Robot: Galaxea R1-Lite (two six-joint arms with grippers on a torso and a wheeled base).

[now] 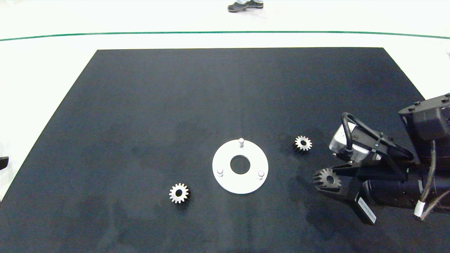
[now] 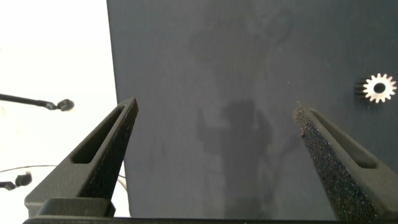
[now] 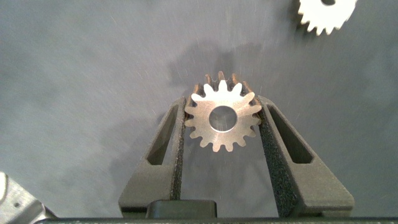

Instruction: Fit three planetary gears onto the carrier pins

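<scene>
Three planetary gears in view, none on the carrier pins yet. White disc (image 1: 240, 166) lies flat on the black mat (image 1: 225, 105) that covers the table, near mid-front; its three carrier pins (image 1: 241, 141) stand upright in a triangle around the big centre hole, all bare.

Gear 1 (image 1: 179, 193): flat on the mat, to the left of the disc and nearer the front edge, well apart from it. Also visible in the left wrist view.

Gear 2 (image 1: 303, 143): on the mat to the right of the disc, apart from it, roughly level with the far pin.

Gear 3 (image 3: 222, 119): gripped in the right pincer (image 3: 222, 124), to the right of the disc and nearer the front than gear 2. Both fingers (image 3: 177, 140) are closed against opposite sides of the tooth ring, bore face toward the wrist camera. It is held clear of the mat.

Right arm comes in from the right edge, pincer pointing toward the disc but short of it.

Left pincer (image 2: 216, 117): spread wide, holding nothing, over the left edge of the mat where it meets the white surface; barely inside the head view at the left edge.

A person's shoe (image 1: 245, 5) shows beyond the table at the far side.
</scene>
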